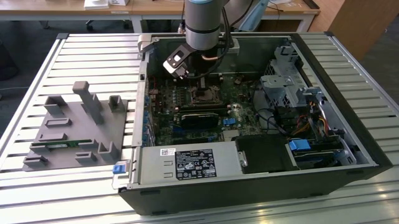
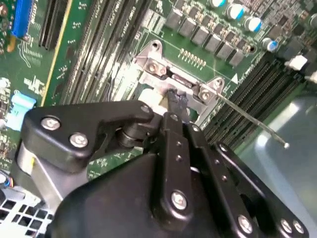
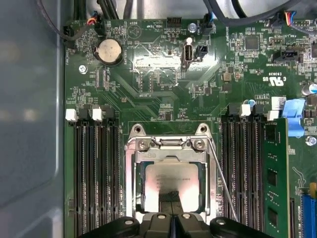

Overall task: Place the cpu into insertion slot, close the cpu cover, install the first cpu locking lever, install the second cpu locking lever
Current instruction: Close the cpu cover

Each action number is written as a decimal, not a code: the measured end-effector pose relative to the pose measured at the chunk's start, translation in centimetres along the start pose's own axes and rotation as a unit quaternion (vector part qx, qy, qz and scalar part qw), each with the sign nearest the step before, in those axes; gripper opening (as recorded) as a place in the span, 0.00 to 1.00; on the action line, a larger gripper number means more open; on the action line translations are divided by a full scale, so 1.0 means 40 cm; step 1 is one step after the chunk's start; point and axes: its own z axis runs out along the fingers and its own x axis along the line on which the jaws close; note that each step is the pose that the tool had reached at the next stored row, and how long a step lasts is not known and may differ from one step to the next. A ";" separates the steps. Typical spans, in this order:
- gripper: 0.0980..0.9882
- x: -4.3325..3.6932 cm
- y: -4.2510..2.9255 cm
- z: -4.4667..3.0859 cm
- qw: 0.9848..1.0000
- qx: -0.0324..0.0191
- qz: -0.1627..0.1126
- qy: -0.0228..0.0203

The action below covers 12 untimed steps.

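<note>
1. An open computer case (image 1: 349,154) lies on a slatted metal worktop (image 1: 62,186), and the arm reaches down into its far half.
2. The claw (image 1: 203,88) hangs over the insertion slot (image 3: 140,191) on the green motherboard (image 3: 163,94), just beyond a long black block (image 1: 201,119).
3. In the first wrist view the cpu (image 3: 171,181) sits flat in the slot with its pale metal top facing up.
4. The cpu cover (image 3: 130,173) lies down around the chip. Its silvery frame borders all the sides that can be seen.
5. The claw's (image 3: 173,214) two fingers are drawn together with almost no gap and nothing between them. Their tips are down at the near edge of the chip.
6. In the second wrist view the claw's tip (image 2: 177,101) is against the socket hardware, just beside the screwed hinge bracket (image 2: 153,64).
7. A thin wire locking lever (image 3: 223,181) runs along one side of the socket. In the second wrist view it (image 2: 247,117) slants away from the bracket, ending in a small knob.
8. Black memory slots (image 3: 94,173) flank the socket, and one green memory module (image 3: 275,178) stands in the near set.
9. A grey parts fixture (image 1: 74,130) rests on the worktop on the exterior view's left, well apart from the claw.
10. A silver power supply (image 1: 187,163) fills the near corner of the case.
</note>
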 end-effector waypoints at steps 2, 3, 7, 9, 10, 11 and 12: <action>0.01 0.001 0.001 -0.004 1.000 -0.001 0.000 0.001; 0.01 0.001 0.001 -0.010 1.000 0.000 0.000 0.001; 0.01 0.001 0.001 -0.024 1.000 0.000 0.000 0.000; 0.01 0.001 0.005 -0.024 1.000 0.000 0.000 0.000; 0.01 0.001 0.008 -0.024 1.000 0.000 0.000 0.000; 0.01 0.001 0.011 -0.024 1.000 0.000 0.000 0.000; 0.01 0.001 0.014 -0.024 1.000 0.000 0.000 0.000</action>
